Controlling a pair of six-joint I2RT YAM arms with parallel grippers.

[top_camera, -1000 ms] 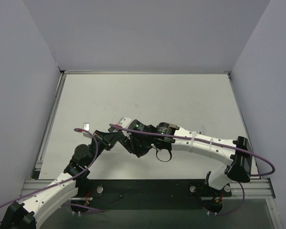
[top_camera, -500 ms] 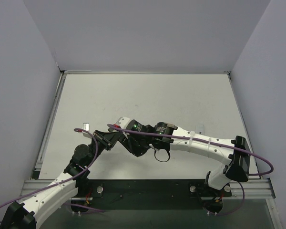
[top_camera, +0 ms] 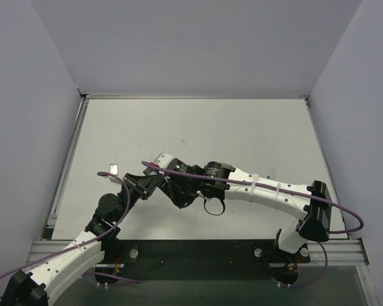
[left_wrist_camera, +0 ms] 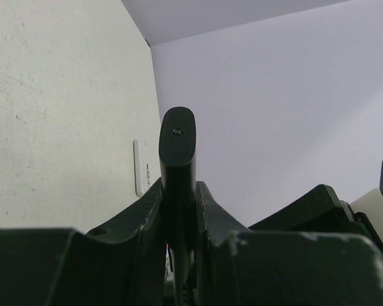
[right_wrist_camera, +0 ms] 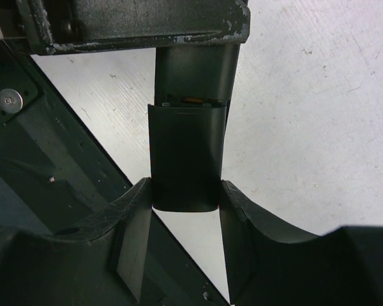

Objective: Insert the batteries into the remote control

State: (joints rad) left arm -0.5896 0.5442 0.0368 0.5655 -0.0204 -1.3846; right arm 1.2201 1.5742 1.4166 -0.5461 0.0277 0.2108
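White tabletop (top_camera: 242,127), grey walls on three sides; both arms meet low and left of centre in the overhead view.

Left gripper (left_wrist_camera: 179,207): clamped narrow on the black remote control (left_wrist_camera: 177,143), which it presents edge-on.

Right gripper (right_wrist_camera: 186,189): closed at middling width on the two sides of the battery cover (right_wrist_camera: 185,153). The cover sits partway along the remote's back, with a thin gap at its upper edge. A copper-coloured glint in that gap is possibly a contact. No batteries identifiable in any view.

Small white flat piece (top_camera: 115,169) lies apart at the right.

Judgement: cover-sliding step in hand. Recommend travel straight along the remote's long axis with the left grip firm and no twisting, so the cover's rails do not bind.
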